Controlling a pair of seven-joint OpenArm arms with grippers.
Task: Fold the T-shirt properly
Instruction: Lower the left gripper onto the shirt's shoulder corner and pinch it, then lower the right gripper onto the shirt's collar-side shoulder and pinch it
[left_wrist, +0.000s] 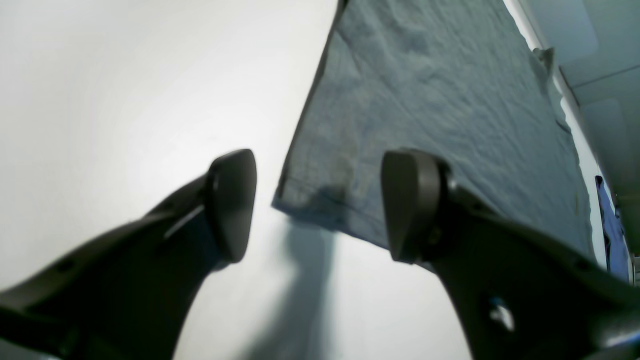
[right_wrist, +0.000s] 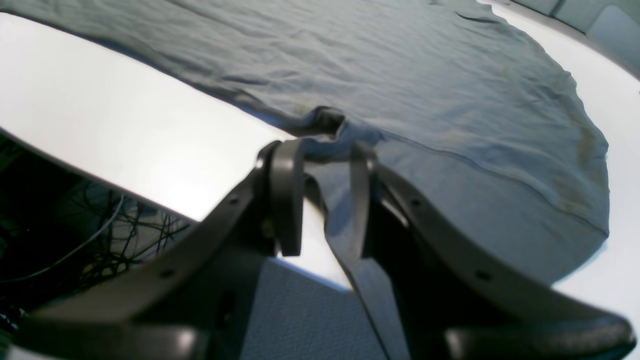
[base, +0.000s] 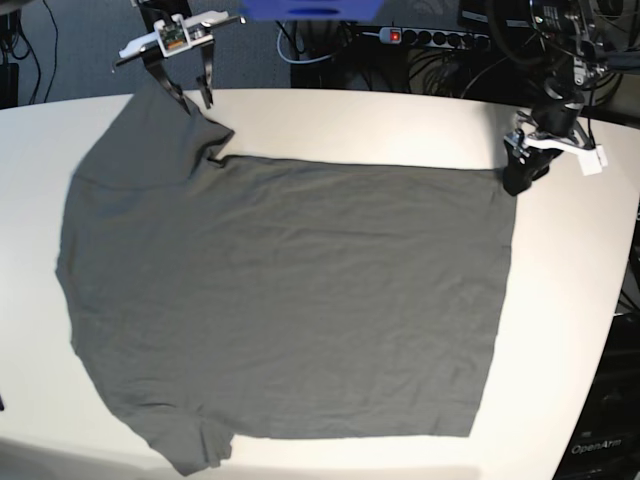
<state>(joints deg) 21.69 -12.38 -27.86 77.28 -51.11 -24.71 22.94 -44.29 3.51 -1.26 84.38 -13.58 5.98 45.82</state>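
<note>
A white table (base: 300, 120) holds the dark olive-grey T-shirt (base: 290, 300), spread flat and unfolded, so by my judgement every fold remains. The right gripper (right_wrist: 322, 192) is open at the far sleeve's edge; the left gripper (left_wrist: 317, 205) hangs with jaws apart over the far hem corner.

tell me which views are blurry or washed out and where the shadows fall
Left wrist view: soft focus throughout, the table washed out near white, the left gripper casting a dark shadow at the T-shirt corner. Right wrist view: glare on the table, edges bowed by the lens, right gripper blurred up close. Base view: sharp, evenly lit.
</note>
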